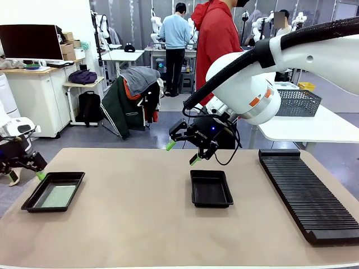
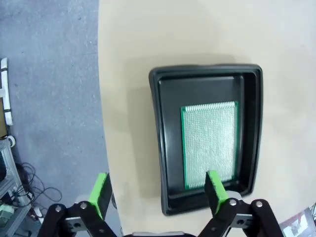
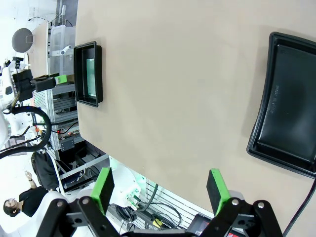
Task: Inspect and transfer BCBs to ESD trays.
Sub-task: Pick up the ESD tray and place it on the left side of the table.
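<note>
Left pincer (image 1: 27, 176) hangs at the left edge of the table (image 1: 140, 218), jaws spread wide with nothing between them, just above the far left corner of the left ESD tray (image 1: 35, 194). In its wrist view the pincer (image 2: 158, 191) looks down on this tray (image 2: 165, 148): one BCB (image 2: 210, 145) lies flat on the black floor, free of both fingers, set towards one long wall and the end nearer the pincer. One green pad (image 2: 216, 190) overlaps the board's near edge in the picture; the other pad stands over the table's edge, off the tray. Right pincer (image 1: 182, 153) hovers above the far end of the second ESD tray (image 1: 210, 190) at mid-table, likewise released and holding nothing. From its wrist view that pincer (image 3: 161, 186) sees the second tray (image 3: 291, 103) bare and the left tray (image 3: 98, 74) well apart, the board (image 3: 90, 74) inside. A long ribbed black rack (image 1: 308, 193) lies along the right.
</note>
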Action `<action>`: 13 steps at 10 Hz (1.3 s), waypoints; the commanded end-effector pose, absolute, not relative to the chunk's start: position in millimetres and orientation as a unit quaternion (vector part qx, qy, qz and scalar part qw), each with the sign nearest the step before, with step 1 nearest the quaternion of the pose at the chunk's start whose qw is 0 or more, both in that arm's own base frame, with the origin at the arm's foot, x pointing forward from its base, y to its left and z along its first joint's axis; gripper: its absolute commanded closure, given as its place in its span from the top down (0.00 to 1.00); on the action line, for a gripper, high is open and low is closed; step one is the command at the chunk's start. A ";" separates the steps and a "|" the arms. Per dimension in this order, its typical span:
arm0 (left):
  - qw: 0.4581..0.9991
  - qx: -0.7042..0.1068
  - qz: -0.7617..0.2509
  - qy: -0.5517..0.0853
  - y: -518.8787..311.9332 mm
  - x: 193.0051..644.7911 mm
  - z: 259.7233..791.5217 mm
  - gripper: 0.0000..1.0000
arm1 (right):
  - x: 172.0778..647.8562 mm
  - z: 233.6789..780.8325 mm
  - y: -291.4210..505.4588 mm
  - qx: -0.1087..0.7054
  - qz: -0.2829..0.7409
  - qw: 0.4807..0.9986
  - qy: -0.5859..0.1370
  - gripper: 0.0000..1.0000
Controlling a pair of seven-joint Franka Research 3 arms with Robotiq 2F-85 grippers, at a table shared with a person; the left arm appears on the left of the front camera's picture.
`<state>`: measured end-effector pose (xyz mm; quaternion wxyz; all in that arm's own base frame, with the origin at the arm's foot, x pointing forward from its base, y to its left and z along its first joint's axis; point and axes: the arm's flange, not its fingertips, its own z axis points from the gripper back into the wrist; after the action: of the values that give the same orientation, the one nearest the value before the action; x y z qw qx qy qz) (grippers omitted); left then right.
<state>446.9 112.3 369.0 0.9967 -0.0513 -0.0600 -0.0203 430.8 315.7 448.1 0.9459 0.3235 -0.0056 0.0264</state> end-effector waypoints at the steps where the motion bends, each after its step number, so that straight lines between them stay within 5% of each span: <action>1: 0.998 -0.042 -0.028 -0.041 106.0 435.4 395.4 1.00 | 432.4 447.8 318.6 0.319 0.018 0.948 -0.002 1.00; 13: 0.998 -0.020 -0.041 -0.044 96.6 432.5 435.2 1.00 | 432.4 447.8 318.6 0.319 0.018 0.948 -0.002 1.00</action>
<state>434.1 96.0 436.6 0.9981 -0.0202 -0.0443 -0.0372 430.8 315.7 448.1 0.9459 0.3235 -0.0056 0.0264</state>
